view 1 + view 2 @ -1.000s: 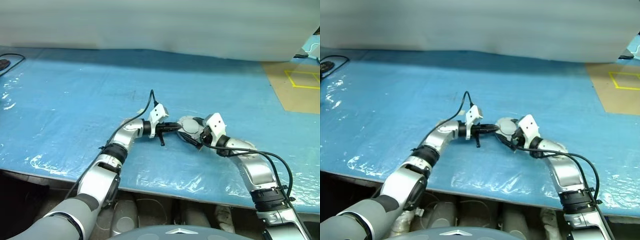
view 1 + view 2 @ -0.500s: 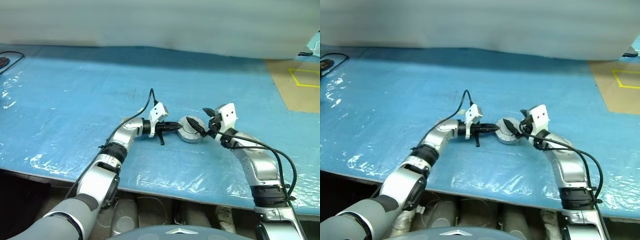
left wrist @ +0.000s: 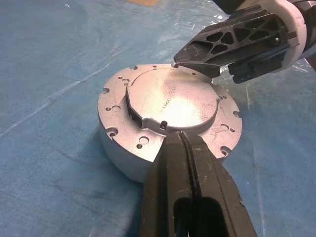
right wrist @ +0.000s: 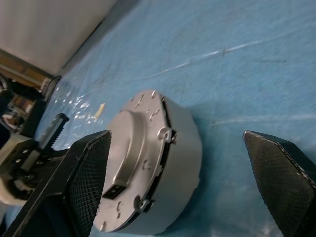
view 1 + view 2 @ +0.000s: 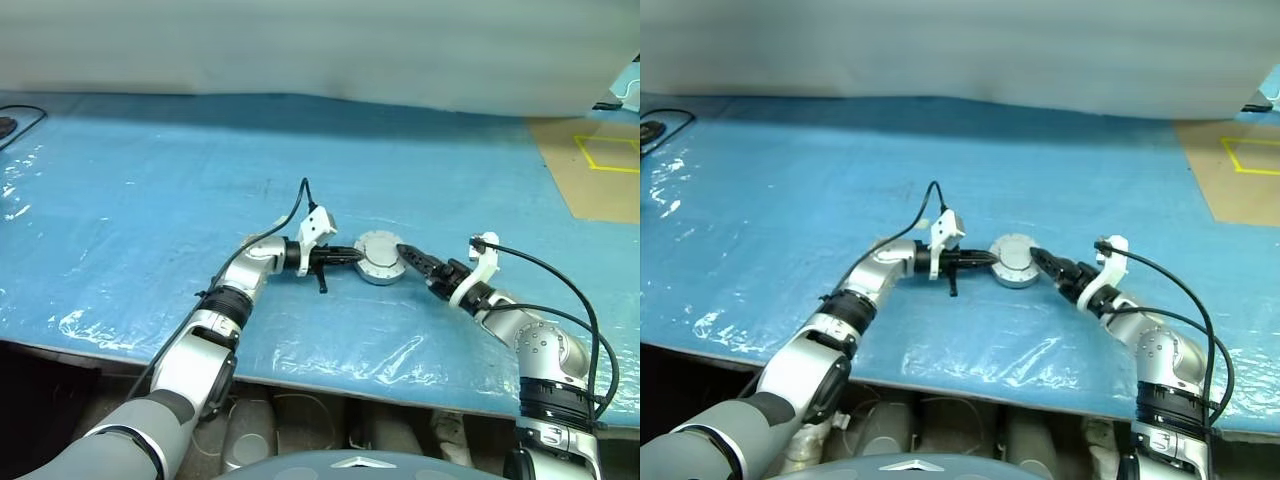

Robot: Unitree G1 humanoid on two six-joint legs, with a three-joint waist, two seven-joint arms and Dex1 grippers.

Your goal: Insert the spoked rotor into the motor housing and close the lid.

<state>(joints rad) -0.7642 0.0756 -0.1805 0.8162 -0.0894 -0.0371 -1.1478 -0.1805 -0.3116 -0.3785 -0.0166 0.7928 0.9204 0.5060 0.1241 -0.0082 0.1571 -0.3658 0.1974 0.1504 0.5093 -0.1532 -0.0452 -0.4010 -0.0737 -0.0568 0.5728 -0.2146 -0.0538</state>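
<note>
I am looking down over a wide table (image 5: 130, 180) that is wearing a blue covering (image 5: 420, 170), which is running across nearly the whole width of my view. The covering is wrinkling in places and catching the light in bright, glossy patches along the near edge (image 5: 85, 322) and at the far left (image 5: 15, 195). Behind the table a pale wall (image 5: 320, 45) is stretching across the top. To the far right a brown sheet on the table (image 5: 590, 190) is showing, with yellow tape lines (image 5: 605, 158) marking out a rectangle. At the far left edge a dark cable (image 5: 25, 125) is lying on the covering. Beneath the table's near edge, shadowy space is sitting dark.
</note>
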